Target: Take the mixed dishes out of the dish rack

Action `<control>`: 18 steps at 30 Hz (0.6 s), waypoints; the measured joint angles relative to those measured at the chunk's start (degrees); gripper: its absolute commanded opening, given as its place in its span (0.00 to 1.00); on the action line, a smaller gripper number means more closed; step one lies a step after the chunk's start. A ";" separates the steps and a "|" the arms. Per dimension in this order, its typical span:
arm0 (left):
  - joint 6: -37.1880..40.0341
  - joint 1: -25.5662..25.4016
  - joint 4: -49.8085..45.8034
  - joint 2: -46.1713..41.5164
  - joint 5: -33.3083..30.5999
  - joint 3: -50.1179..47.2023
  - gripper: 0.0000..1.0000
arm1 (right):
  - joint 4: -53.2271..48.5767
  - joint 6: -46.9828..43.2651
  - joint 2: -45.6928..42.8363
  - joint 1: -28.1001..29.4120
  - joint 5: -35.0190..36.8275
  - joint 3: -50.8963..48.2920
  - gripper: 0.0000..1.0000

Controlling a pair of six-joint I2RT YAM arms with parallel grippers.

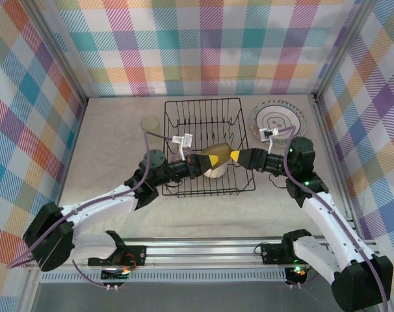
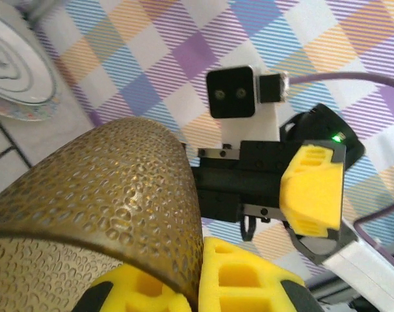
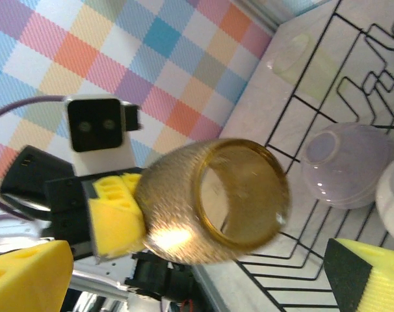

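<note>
Top view: recorded left claw (image 1: pixel 202 162) clamped on amber cup (image 1: pixel 218 155), with the amber cup held on its side over near half of rack (image 1: pixel 184 117), directly above cream bowl (image 1: pixel 214 173). Logged right claw (image 1: pixel 236 156) just beside the amber cup's other end, pointing at left claw. Noted plate (image 1: pixel 279 118) lying face up on tabletop (image 1: pixel 115 222) right of rack, and pale cup (image 1: pixel 150 123) upright just left of rack. Too coarse here for surface detail or finger spacing.

Left wrist view: resolved dimpled amber wall up close, pinched between yellow fingers (image 2: pixel 239 276) at bottom of frame. Saw right claw opposite, facing in, with its wrist camera (image 2: pixel 231 93) above. Caught plate's ringed face at upper left.

Right wrist view: looked straight at the amber cup's closed base. Saw one left-claw finger pressed against the outer wall. Found right claw's own fingers spread wide, one at each lower corner, neither touching the amber cup. Picked out lavender bowl on rack wires, and pale cup beyond on tabletop.
</note>
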 measured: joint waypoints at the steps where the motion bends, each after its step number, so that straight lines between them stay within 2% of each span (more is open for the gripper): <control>1: 1.75 0.00 -3.74 -1.11 -1.01 1.11 0.00 | -0.96 -0.76 -0.15 0.02 0.59 0.00 0.99; 9: 18.12 0.00 -38.93 -12.39 -14.93 13.79 0.00 | -4.22 -5.77 -1.49 0.44 3.32 -0.59 0.99; 18: 31.67 0.00 -67.58 -17.35 -33.40 23.76 0.00 | -1.31 -6.62 1.68 2.78 4.98 -2.49 0.99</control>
